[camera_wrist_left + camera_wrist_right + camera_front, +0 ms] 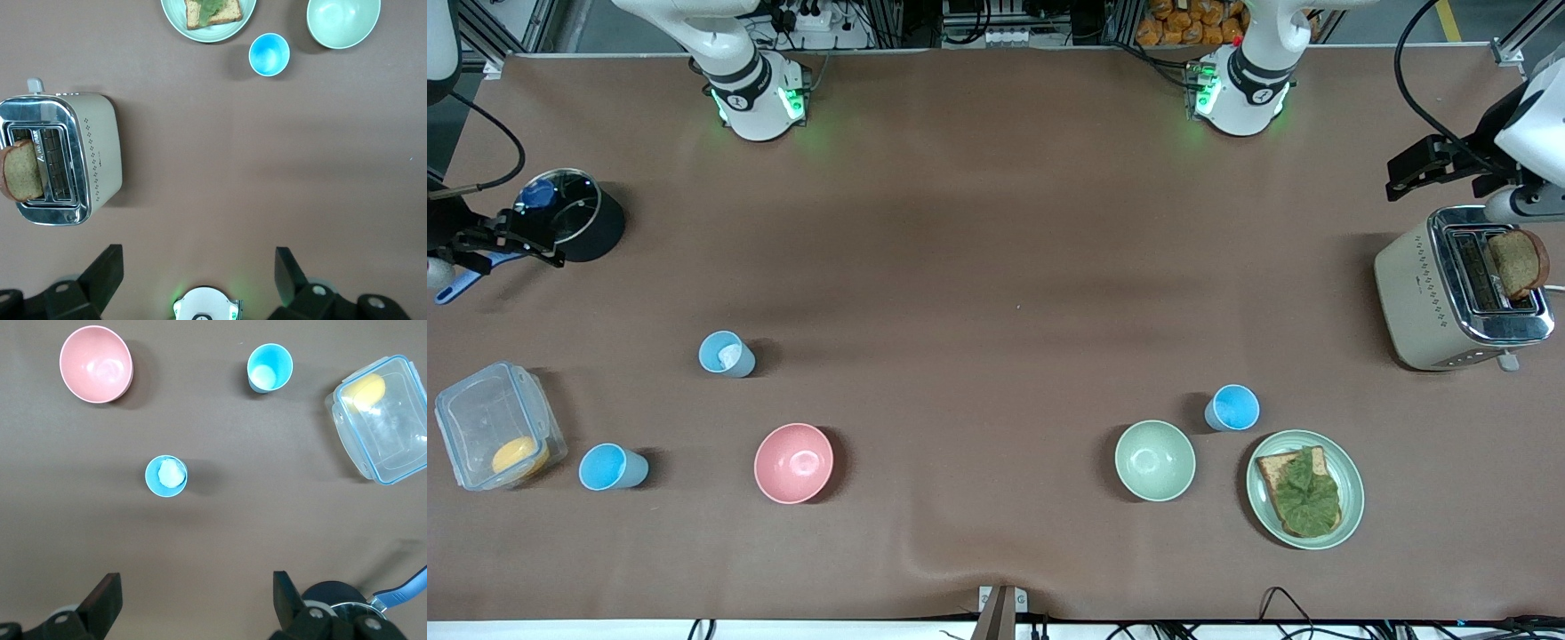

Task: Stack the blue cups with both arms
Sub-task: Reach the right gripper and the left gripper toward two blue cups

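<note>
Three light-blue cups stand upright on the brown table. One cup [727, 354] [166, 476] is toward the right arm's end. A second cup [612, 467] [269, 368] stands beside the clear container, nearer the front camera. The third cup [1232, 408] [269, 55] stands between the green bowl and the plate. My right gripper [511, 242] [195, 580] is open and empty, up over the black pot. My left gripper [1423, 164] [199, 257] is open and empty, up in the air near the toaster.
A pink bowl [793, 462] [96, 364], a pale-green bowl [1154, 460] [343, 20], a plate [1352, 498] with toast and lettuce, a toaster [1414, 293] [100, 153] holding bread, a clear container [480, 409] [393, 453] and a black pot [600, 227].
</note>
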Available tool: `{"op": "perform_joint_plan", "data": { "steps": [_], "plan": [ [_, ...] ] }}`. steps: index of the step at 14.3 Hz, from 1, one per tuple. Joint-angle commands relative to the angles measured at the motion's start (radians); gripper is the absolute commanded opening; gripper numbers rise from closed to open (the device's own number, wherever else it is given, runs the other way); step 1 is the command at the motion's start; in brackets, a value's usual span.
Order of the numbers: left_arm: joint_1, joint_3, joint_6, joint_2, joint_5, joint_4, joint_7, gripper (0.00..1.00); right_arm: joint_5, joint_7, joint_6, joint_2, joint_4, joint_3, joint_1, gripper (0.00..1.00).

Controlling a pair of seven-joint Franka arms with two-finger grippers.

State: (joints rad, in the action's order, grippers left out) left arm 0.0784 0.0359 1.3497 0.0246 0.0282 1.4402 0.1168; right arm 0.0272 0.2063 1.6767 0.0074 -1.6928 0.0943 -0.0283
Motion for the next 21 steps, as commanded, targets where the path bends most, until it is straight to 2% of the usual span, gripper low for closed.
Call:
{"op": "perform_joint_plan", "data": {
  "steps": [1,11,13,15,18,21],
  "plan": [
    [0.009,0.002,0.005,0.008,-0.013,-0.009,0.003,1.00,0.016,-0.008,-0.012,0.009,0.019,-0.016,-0.024,1.00],
    [-0.009,-0.018,0.034,0.182,-0.020,-0.017,0.011,1.00,0.014,-0.008,-0.009,0.013,0.018,-0.016,-0.022,1.00],
    [-0.008,-0.018,0.060,0.234,-0.028,-0.017,0.011,1.00,0.011,-0.004,-0.005,0.052,0.019,-0.016,-0.015,1.00],
    [0.009,-0.018,0.133,0.294,-0.028,-0.017,0.012,1.00,0.002,0.001,-0.014,0.127,0.016,-0.021,-0.009,1.00],
    [0.004,-0.016,0.296,0.369,-0.027,-0.017,0.014,1.00,0.034,0.001,0.014,0.224,0.012,-0.024,0.001,1.00],
    [0.011,-0.016,0.467,0.461,-0.022,-0.015,0.014,1.00,0.100,0.001,0.145,0.324,-0.004,-0.022,0.005,1.00]
  ]
}}
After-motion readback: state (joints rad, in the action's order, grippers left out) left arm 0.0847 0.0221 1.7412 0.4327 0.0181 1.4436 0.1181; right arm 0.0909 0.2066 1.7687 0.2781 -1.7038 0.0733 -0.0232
